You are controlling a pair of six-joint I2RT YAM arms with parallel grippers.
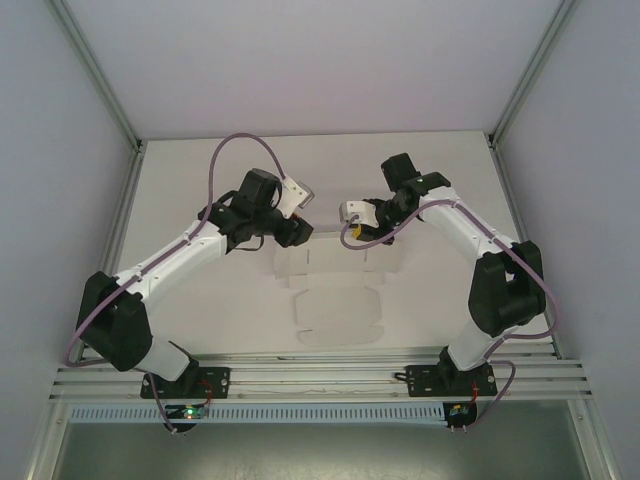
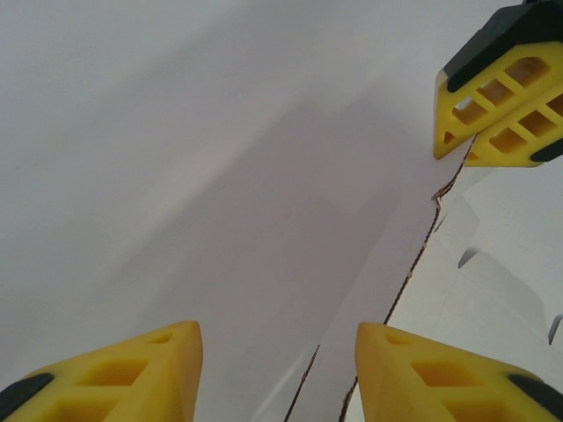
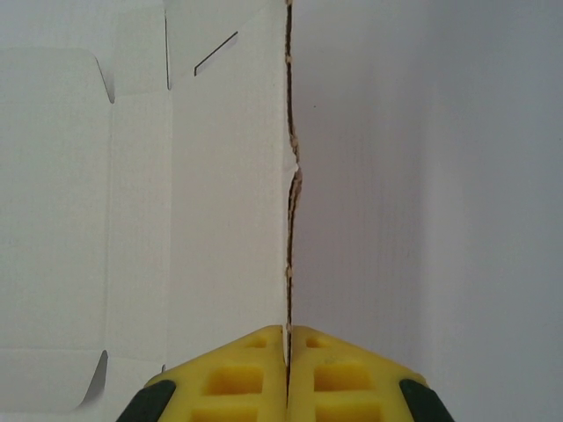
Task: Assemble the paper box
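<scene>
While most of the paper box (image 1: 335, 305) is lying flat as a white creased cutout at the middle of the bench (image 1: 215, 320), between the left arm (image 1: 170, 265) and the right arm (image 1: 470, 235), its far panel is standing raised from the rest. The right fingers (image 1: 357, 229) are pressing together on this raised panel's upper edge. In the right wrist view the two yellow right fingers (image 3: 237, 378) are meeting, and the thin card edge is running straight up from the seam between them. The flat panels of the paper box (image 3: 132, 220), with their slots and rounded tabs, are spreading to the left. The left fingers (image 1: 298, 233) are hovering just beside the same edge, toward its left end. In the left wrist view the left fingers (image 2: 145, 374) are standing apart and the ragged edge of the paper box (image 2: 501, 290) is passing down between them; whether either finger is touching the card cannot be told. The right fingers (image 2: 493, 88) are appearing at the upper right of that view, clamped on the edge. Both arms are reaching inward from their bases on the aluminium rail (image 1: 320, 372) at the near side of the bench, and plain white walls (image 1: 60, 120) are enclosing the workspace.
</scene>
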